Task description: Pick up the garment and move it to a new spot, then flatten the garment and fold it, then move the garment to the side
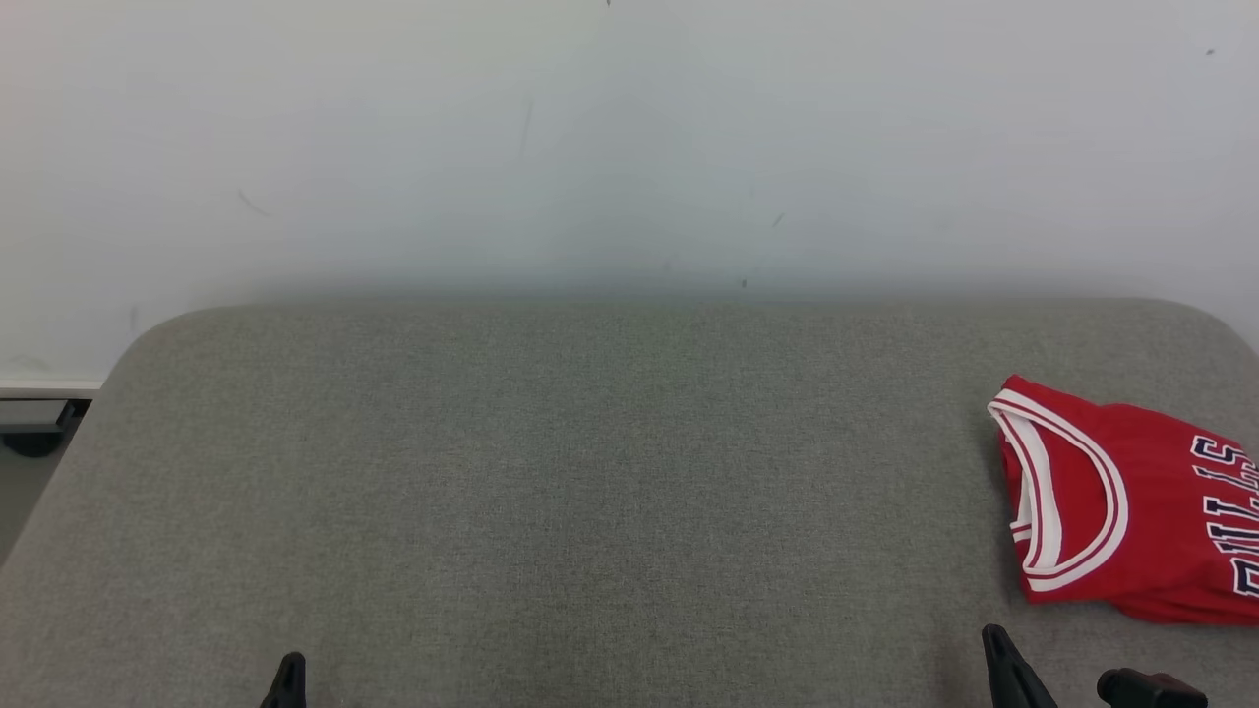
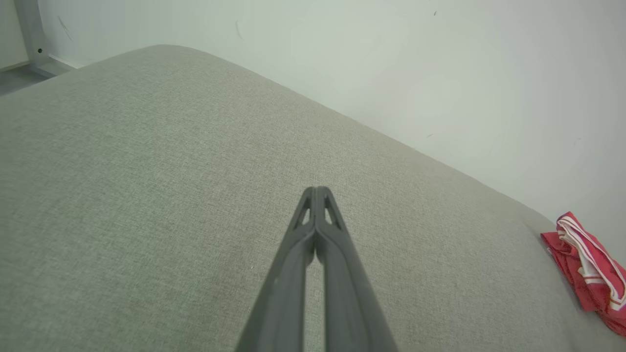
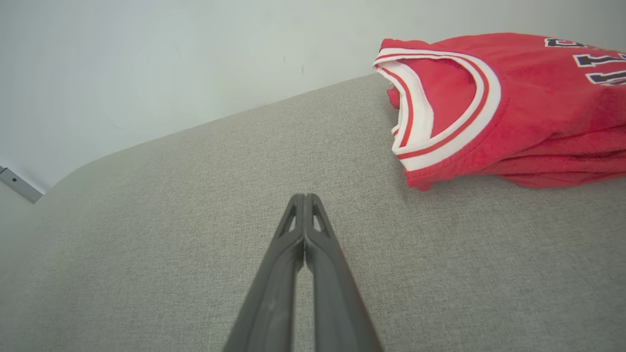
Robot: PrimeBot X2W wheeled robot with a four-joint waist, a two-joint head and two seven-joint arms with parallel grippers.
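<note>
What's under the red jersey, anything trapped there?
The red jersey lies folded on the grey padded surface; its own stacked layers show along its edge. Anything directly beneath the cloth is covered, so I cannot tell.

Grey fabric surface, folded red jersey lying right

Bright, even, diffuse indoor light, shadows soft and faint, dim band where wall meets grey cushion, wrist views curved by wide-angle distortion.
</note>
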